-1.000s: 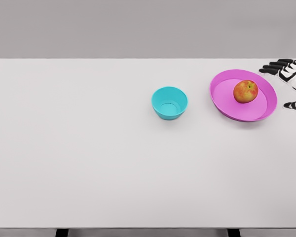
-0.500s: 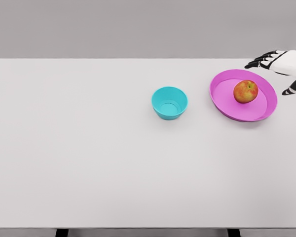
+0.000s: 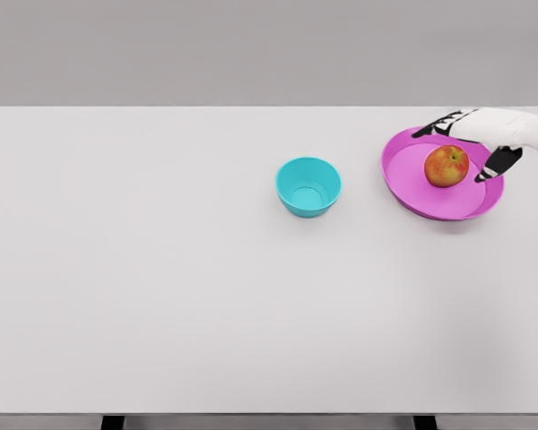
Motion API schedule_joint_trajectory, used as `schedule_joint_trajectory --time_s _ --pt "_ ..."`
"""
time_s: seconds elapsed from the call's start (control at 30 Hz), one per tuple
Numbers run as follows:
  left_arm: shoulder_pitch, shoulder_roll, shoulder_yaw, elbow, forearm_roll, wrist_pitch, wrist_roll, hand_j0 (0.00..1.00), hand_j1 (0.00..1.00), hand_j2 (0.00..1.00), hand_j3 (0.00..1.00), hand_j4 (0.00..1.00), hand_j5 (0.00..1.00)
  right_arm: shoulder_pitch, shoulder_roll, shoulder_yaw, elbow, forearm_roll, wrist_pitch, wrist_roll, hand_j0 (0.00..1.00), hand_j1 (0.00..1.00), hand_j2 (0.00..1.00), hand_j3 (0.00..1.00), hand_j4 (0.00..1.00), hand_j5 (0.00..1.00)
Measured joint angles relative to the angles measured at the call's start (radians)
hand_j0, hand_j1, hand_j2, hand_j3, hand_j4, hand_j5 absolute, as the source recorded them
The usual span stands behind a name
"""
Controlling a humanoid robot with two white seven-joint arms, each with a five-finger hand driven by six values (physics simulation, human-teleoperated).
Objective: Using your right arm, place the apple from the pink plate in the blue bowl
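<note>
A red and yellow apple (image 3: 446, 167) sits on the pink plate (image 3: 412, 190) at the right side of the white table. My right hand (image 3: 471, 143) comes in from the right edge and hovers over the plate's far right part, just above and beside the apple. Its fingers are spread open, the black fingertips (image 3: 432, 129) past the apple on the far side and the thumb (image 3: 497, 165) to the apple's right. It holds nothing. The blue bowl (image 3: 308, 185) stands empty to the left of the plate. The left arm is out of view.
The white table (image 3: 161, 287) ends in a front edge at the bottom of the picture. A plain grey wall rises behind its far edge.
My right hand has moved left from the table's right edge to over the plate, closing in on the apple. The apple, plate and bowl have not moved.
</note>
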Motion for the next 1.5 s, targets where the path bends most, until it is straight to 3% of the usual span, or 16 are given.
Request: schedule_joint_trajectory --time_s 0.6,1.43,1.5 --pt "0.0 0.0 0.0 0.0 0.0 0.0 0.0 1.0 1.0 1.0 1.0 1.0 1.0 -0.043 0.076 0.047 0.197 0.008 0.0 0.0 1.0 1.0 1.0 1.0 1.0 1.0" --pt "0.0 0.0 0.0 -0.001 0.0 0.0 0.0 1.0 1.0 1.0 1.0 1.0 1.0 -0.074 0.13 0.08 0.287 0.008 0.0 0.0 1.0 1.0 1.0 1.0 1.0 1.0" --pt "0.0 0.0 0.0 0.0 0.0 0.0 0.0 1.0 1.0 1.0 1.0 1.0 1.0 -0.078 0.135 0.089 0.289 0.008 0.001 0.0 0.76 0.76 0.76 0.76 0.76 0.76"
